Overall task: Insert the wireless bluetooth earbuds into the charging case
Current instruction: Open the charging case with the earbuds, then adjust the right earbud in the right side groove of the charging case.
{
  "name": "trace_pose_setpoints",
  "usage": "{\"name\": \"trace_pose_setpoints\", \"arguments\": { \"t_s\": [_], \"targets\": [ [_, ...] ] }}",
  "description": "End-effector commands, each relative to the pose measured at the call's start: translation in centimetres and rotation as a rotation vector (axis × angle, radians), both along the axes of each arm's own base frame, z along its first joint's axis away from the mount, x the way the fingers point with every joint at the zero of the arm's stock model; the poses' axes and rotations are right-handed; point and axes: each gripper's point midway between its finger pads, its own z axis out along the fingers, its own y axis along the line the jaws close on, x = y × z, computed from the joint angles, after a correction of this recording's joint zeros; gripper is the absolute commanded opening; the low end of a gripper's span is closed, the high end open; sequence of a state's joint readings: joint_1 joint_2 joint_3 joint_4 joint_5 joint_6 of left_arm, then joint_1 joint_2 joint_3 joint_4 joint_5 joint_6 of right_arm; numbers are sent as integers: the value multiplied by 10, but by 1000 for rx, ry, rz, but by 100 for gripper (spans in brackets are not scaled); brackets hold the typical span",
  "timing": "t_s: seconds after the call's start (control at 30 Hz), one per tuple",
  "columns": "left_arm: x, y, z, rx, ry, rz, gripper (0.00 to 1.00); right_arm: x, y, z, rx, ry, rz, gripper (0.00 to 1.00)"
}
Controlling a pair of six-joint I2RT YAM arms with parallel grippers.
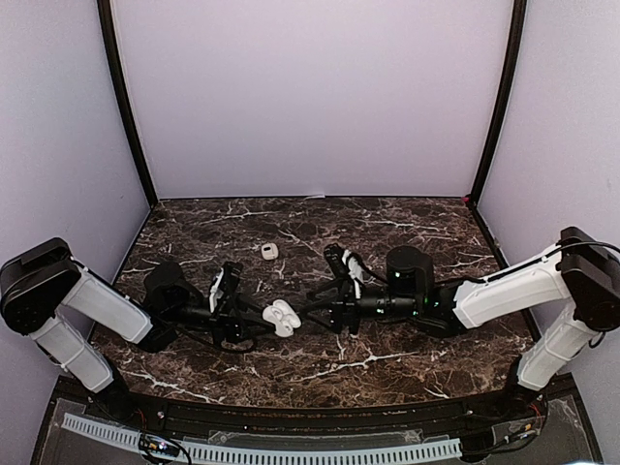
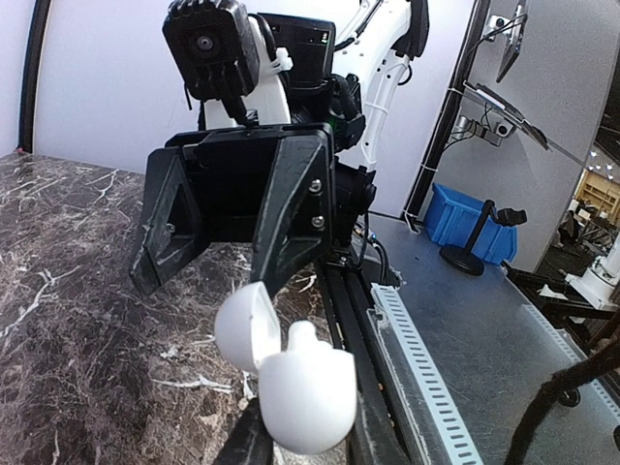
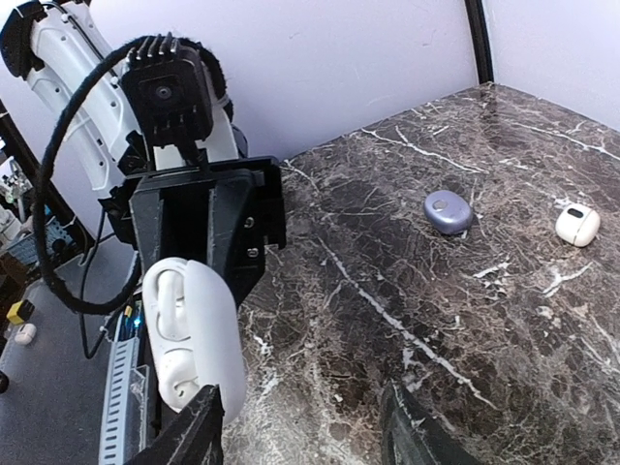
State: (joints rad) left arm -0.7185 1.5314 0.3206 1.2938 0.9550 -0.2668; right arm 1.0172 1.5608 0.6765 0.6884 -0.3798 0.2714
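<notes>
The left hand (image 2: 308,438) clamps the open case (image 3: 194,339), held up so its inside faces the right hand (image 3: 302,412), which hovers spread wide and empty.

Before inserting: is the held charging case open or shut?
Open: the charging case has its lid flipped up, cavity exposed in right wrist view.

Charging case (image 3: 194,339), white, lid open, held in left gripper (image 3: 218,271); grey-blue oval case (image 3: 448,211) and small white case (image 3: 577,225) on marble table (image 3: 387,320).
</notes>
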Motion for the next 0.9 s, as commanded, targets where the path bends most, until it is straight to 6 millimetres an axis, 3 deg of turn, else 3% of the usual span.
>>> {"name": "trace_pose_setpoints", "arguments": {
  "t_s": [0.0, 0.2, 0.5, 0.87],
  "targets": [
    [-4, -2, 11, -33, -36, -28, 12, -20, 4, 20, 80, -38, 106, 58],
    [-3, -3, 11, -32, -32, -33, 12, -41, 17, 22, 88, -53, 225, 61],
    [-5, -3, 11, -33, -29, -44, 12, -35, 26, 7, 33, -38, 207, 59],
    [-9, -2, 13, -38, -27, -66, 12, -31, 28, 2, 17, -23, 191, 41]
  ]
}}
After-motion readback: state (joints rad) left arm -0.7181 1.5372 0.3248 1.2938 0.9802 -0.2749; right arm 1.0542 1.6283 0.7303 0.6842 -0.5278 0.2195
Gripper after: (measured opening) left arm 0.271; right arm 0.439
